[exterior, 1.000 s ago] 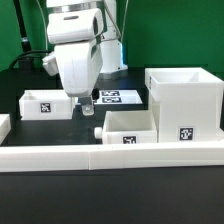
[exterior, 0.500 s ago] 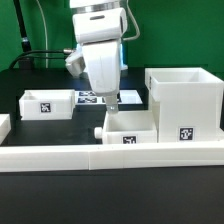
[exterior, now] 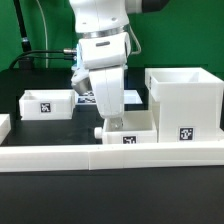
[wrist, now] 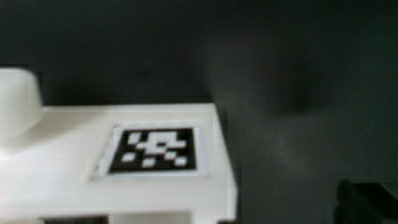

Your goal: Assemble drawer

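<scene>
The drawer's large white housing (exterior: pixel 185 103) stands at the exterior view's right, open at the top, with a tag on its front. One small tray (exterior: pixel 48 103) sits at the left. The other tray (exterior: pixel 137 125) sits in the middle, its round knob (exterior: pixel 97 131) pointing left. My gripper (exterior: pixel 113 121) is low over this middle tray's left end, with a finger reaching down inside it, open and holding nothing. The wrist view shows the tray's tagged white face (wrist: pixel 157 152) close up, the knob (wrist: pixel 15 100) beside it, and one dark finger (wrist: pixel 374 202) at the edge.
A long low white rail (exterior: pixel 110 156) runs along the front of the table. The marker board (exterior: pixel 95 98) lies flat behind the trays, partly hidden by my arm. The table is black, with a green wall behind.
My gripper has moved from beside the left tray towards the exterior view's right and come down over the middle tray's left end. The parts have not moved.
</scene>
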Available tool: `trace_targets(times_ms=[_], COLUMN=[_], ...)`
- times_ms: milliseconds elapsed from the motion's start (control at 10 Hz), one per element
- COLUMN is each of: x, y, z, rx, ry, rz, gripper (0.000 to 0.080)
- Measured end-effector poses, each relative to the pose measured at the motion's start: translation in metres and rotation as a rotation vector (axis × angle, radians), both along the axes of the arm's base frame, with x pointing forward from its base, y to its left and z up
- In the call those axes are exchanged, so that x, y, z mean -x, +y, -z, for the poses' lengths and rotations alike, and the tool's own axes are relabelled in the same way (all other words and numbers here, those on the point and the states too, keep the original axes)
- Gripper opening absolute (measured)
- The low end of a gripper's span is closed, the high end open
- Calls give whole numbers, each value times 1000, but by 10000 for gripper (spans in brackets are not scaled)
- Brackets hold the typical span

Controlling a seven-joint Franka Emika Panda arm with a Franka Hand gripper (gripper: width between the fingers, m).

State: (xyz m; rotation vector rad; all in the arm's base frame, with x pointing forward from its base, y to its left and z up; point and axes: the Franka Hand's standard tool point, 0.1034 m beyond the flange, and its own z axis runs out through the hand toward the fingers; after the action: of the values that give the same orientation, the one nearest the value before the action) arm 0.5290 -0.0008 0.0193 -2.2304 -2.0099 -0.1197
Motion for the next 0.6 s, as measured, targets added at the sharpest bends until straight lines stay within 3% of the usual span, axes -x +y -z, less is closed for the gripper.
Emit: trace_targets(times_ms=[100, 200, 300, 400, 500, 600], x=[1, 1, 1, 1, 1, 0], y=[0, -1, -1, -2, -2, -2], z=[2, 2, 2, 2, 2, 1], rx=[0, 0, 0, 0, 1, 1], ry=[2, 1, 2, 2, 2, -1], rz=[4, 5, 5, 6, 6, 7], gripper=[539, 373, 373, 191, 191, 53])
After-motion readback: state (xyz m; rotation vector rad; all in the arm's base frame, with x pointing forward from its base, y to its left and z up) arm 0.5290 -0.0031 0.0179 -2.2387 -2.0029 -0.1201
